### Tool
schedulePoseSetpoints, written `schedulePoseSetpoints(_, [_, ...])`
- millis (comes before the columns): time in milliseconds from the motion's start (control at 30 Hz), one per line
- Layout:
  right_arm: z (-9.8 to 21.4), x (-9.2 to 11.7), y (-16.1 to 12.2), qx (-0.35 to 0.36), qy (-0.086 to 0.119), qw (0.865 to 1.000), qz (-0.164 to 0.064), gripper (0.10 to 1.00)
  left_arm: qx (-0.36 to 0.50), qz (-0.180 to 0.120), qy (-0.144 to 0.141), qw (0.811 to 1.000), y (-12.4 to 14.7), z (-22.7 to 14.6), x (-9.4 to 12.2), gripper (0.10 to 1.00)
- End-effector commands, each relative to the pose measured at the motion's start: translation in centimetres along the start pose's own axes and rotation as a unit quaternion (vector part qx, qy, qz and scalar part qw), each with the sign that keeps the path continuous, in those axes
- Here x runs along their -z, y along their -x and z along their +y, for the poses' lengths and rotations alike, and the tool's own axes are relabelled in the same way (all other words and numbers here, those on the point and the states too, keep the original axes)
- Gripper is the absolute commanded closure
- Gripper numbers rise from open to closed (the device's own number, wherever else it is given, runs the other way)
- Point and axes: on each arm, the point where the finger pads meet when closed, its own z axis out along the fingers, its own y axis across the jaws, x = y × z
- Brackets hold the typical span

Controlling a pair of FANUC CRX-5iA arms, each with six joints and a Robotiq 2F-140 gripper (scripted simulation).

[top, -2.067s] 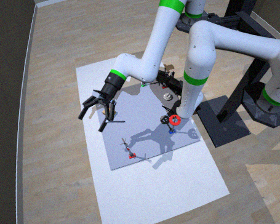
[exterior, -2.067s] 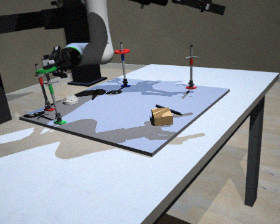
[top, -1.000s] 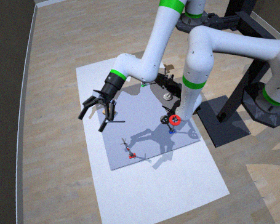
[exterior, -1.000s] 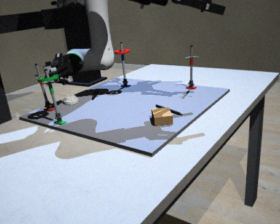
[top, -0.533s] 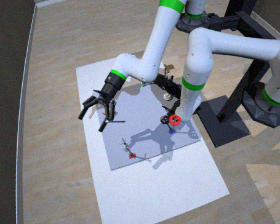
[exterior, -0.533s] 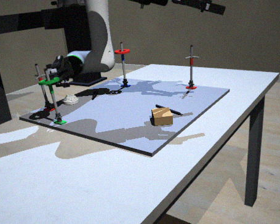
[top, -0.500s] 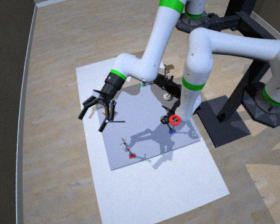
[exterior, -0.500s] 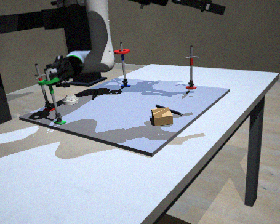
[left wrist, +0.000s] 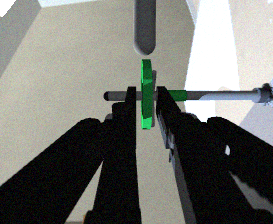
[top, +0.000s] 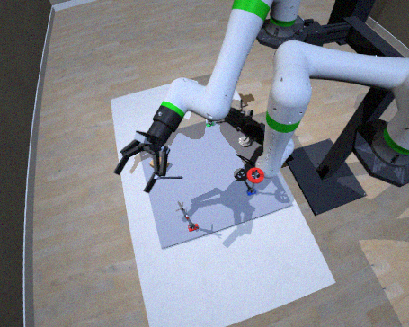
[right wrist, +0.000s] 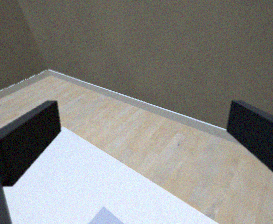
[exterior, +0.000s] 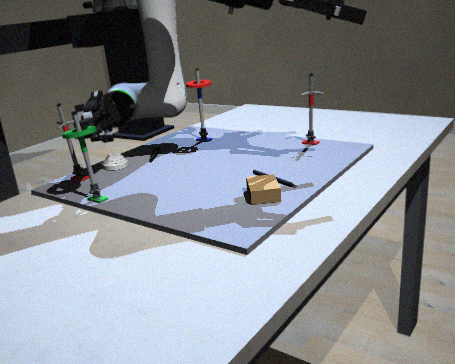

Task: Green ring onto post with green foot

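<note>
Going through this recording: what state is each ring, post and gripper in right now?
green ring: on green post, between parted fingers
green post: standing
red ring: on blue post
blue post: standing
red posts: standing, ringless
left gripper: slightly open
right gripper: wide open

In the exterior view I count four posts: one green-footed post (top: pixel 209 125) (exterior: pixel 89 167) (left wrist: pixel 227 96) and one red-footed post (exterior: pixel 71 150) toward nine o'clock, one blue-footed post (top: pixel 251 191) (exterior: pixel 201 115) at twelve, another red-footed post (top: pixel 187 217) (exterior: pixel 311 120) at two; two rings, one green ring (exterior: pixel 77 135) (left wrist: pixel 146 95), one red ring (top: pixel 255 181) (exterior: pixel 189 84); one block (exterior: pixel 265 191), one black rod (top: pixel 173 177) (exterior: pixel 277 180), one white round piece (top: pixel 244 141) (exterior: pixel 115 162).
</note>
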Motion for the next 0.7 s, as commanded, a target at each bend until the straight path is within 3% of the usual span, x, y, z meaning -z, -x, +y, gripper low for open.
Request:
schedulePoseSetpoints(0, [0.0, 0.0, -0.3, 0.000, 0.000, 1.000, 0.002, 0.098, 0.000, 0.000, -0.001, 1.000, 0.0, -0.1, -0.1, 0.884])
schedulePoseSetpoints(667, [0.0, 0.0, -0.3, 0.000, 0.000, 1.000, 0.002, 0.098, 0.000, 0.000, -0.001, 1.000, 0.0, -0.1, 1.3, 0.884])
